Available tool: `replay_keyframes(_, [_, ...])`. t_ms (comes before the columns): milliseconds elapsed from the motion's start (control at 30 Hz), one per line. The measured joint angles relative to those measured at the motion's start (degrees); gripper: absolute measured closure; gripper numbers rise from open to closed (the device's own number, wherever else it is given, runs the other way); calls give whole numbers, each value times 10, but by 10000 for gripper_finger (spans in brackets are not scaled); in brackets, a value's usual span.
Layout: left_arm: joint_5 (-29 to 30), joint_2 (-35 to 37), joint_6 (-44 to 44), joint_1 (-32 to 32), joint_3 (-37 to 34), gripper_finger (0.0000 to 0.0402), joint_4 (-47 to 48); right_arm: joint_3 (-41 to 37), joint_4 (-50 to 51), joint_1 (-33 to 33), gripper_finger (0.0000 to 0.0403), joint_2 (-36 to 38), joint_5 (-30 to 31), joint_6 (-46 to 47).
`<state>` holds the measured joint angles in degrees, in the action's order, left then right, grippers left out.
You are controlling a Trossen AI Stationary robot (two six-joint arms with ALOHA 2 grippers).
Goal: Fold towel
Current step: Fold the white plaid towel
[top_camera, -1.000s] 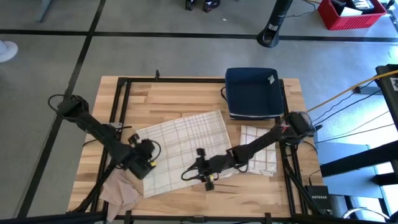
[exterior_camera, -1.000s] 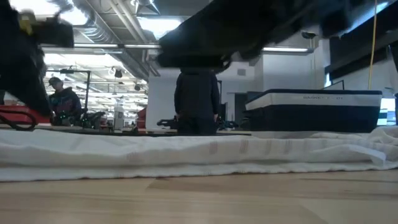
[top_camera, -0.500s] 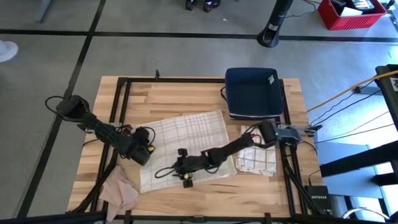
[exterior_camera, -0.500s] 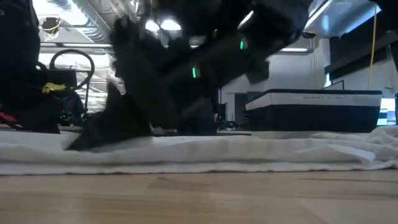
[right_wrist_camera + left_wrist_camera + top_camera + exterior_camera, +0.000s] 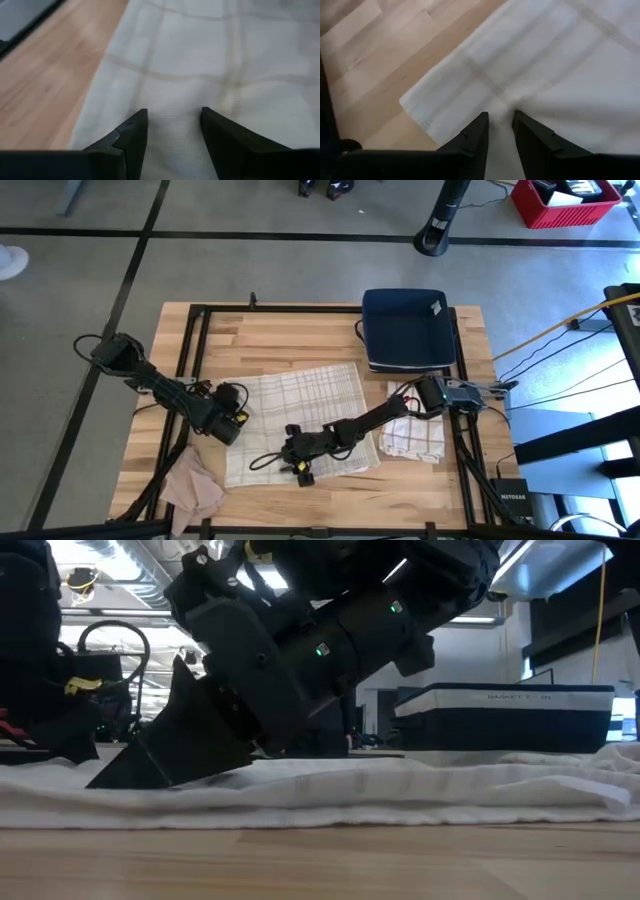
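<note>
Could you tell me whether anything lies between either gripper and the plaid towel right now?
Nothing visible does. The left gripper is pressed down on the plaid towel near its left edge, cloth bunched between its jaws. The right gripper sits on the towel's front edge, jaws apart with cloth directly under them.

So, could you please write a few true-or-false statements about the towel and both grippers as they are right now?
1. The plaid towel lies spread flat on the table. True.
2. The left gripper hangs high above the towel. False: its fingers press into the cloth near a corner, pinching a small ridge.
3. The right gripper is down on the towel near its front edge. True.
4. The dark blue bin sits on top of the plaid towel. False: it stands apart, behind it.
5. A second checked cloth lies to the right. True.
</note>
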<state>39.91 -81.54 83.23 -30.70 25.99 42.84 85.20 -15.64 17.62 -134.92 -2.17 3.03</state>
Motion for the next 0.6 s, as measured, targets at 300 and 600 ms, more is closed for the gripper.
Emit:
replay_keyframes(300, [-64,18,-135,-9,105,318,60,-1,143,-9,217,100,41,-30])
replay_keyframes(600, [-142,39,-163,-48,171,318,31,-17,523,-16,217,220,77,-49])
